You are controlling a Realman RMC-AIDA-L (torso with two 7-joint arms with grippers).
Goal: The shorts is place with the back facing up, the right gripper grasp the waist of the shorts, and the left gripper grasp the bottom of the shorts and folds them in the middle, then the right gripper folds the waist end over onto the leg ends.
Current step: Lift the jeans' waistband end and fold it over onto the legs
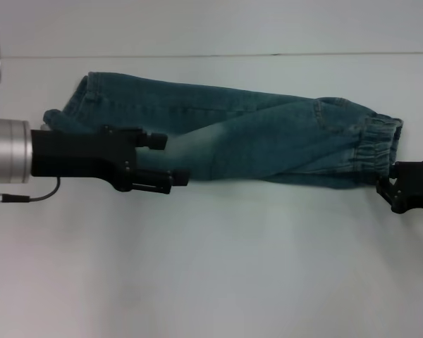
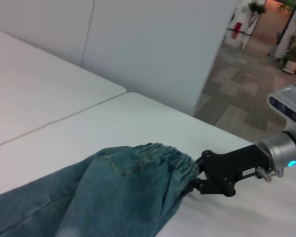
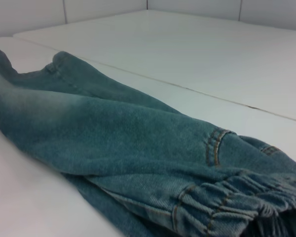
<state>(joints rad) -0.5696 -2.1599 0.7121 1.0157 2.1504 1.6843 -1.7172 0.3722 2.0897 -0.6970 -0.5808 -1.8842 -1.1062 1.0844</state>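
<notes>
One pair of shorts (image 1: 254, 144), two grippers, one desk (image 1: 211, 267).
Faded blue denim, folded lengthwise; left gripper (image 1: 170, 159) fingers open above leg fabric, right gripper (image 1: 389, 179) fingers clamping ruched waist (image 1: 374, 151).

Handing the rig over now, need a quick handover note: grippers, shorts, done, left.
Left gripper: fingers open above the near edge of the shorts toward the leg end; no contact.
Right gripper: at the waist, seemingly pinching its near corner.
Shorts lie stretched across the white table, leg end to the robot's left, waist to its right, already doubled lengthwise.
Done: lengthwise fold.
Left: right gripper brings the waist over onto the leg ends.
</notes>
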